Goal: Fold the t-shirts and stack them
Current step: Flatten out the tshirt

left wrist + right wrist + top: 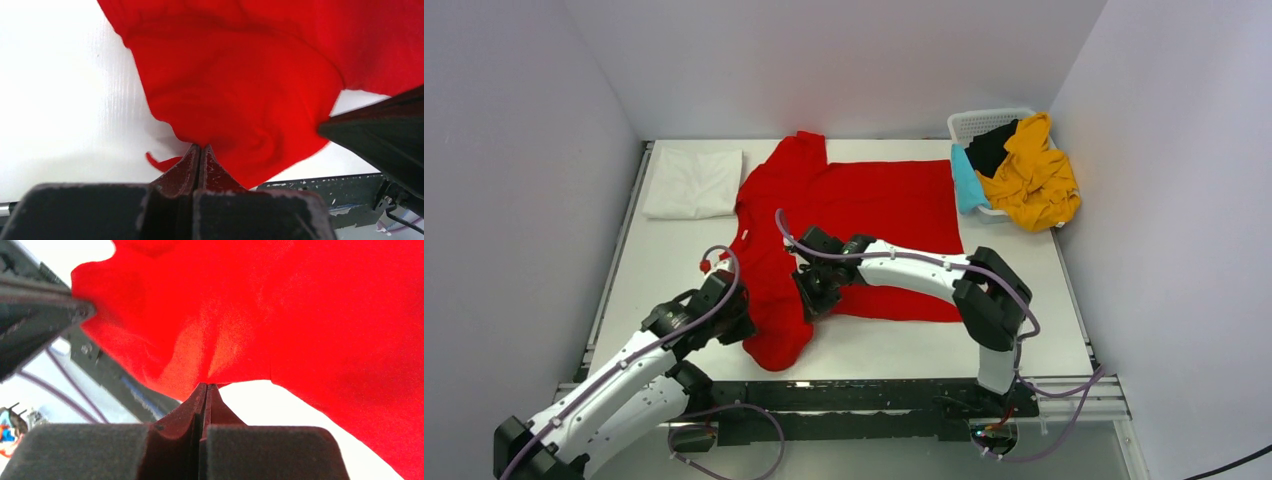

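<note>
Top external view first: finds red t-shirt [854, 215] spread across bench [664, 270], near sleeve bunched between left hand [201, 148] and right hand [206, 386], each clamped tight on a pinch of cloth. Looks light, limp, prone to sag; best taken at hem or shoulder seams. Cannot tell how many layers each pinch holds.

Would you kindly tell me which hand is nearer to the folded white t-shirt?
Left. The left hand pinches the red t-shirt on the near side of the white t-shirt, slightly to its right; the right hand pinches the same shirt farther right still.
</note>
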Controlling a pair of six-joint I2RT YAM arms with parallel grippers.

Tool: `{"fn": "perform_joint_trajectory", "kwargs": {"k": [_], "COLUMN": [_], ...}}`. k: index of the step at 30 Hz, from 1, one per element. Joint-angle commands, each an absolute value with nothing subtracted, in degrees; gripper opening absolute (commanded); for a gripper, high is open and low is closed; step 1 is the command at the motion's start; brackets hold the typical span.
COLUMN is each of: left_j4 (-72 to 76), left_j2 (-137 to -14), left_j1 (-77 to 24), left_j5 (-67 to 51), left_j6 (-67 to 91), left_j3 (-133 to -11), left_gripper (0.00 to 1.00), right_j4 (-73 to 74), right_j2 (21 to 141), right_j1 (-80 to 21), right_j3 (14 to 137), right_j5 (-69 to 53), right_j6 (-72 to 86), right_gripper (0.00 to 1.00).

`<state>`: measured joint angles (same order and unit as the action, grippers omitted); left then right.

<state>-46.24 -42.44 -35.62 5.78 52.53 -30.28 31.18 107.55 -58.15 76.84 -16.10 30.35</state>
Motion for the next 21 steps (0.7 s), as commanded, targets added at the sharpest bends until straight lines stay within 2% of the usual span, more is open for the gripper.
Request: {"fn": "perform_joint_trajectory", "kwargs": {"k": [1,6,8,9,11,13,15,16,18,20,21], "left_j4": [-52.7,-50.8,-50.5,-51.1,-52.5,-52.7,-52.8,-53.0,-53.3,-51.4,-48.6], "left_j2": [-40.2,-43.0,-46.1,-47.5,-49.7,-50.7,-50.1,-49.4,-47.6,-46.0,-45.7], "left_j1": [-35.6,-35.6,-35.7,-35.7,-35.6,-35.6,-35.7,-35.7,-35.7,-35.6,-35.6], "left_j5": [8.3,7.6,6.9,7.3,8.6,8.8,8.7,9.2,10.9,12.7,13.4], "left_j6": [51.6,51.9,51.9,52.2,52.7,52.2,51.7,51.9,51.7,50.2,49.1], "left_j3": [-32.5,-31.7,-31.8,-32.0,-32.6,-33.4,-34.6,-35.2,-36.8,-38.0,-38.2], "left_gripper": [0.0,0.0,0.0,0.05,0.23,0.48,0.65,0.76,0.96,0.99,0.99], "right_j4": [44.2,46.9,46.6,46.0,45.1,43.8,42.3,41.5,40.3,39.1,37.8], "right_j2": [102.5,105.4,107.7,108.8,110.4,110.3,108.1,105.5,102.0,96.5,94.5], "right_j1": [-58.0,-56.4,-55.6,-55.2,-54.5,-54.3,-54.2,-54.3,-54.2,-53.7,-53.1], "right_j3": [81.5,83.4,84.1,84.2,84.7,84.8,83.5,82.5,79.6,76.6,74.8], "right_j5": [-21.4,-21.0,-20.0,-20.0,-18.2,-15.9,-14.3,-13.5,-10.4,-4.8,-1.6], "right_j6": [26.4,26.5,27.0,26.8,26.9,26.8,25.9,25.2,24.2,24.2,24.6], "right_gripper": [0.0,0.0,0.08,0.09,0.12,0.34,0.47,0.58,0.69,0.83,0.94]}}
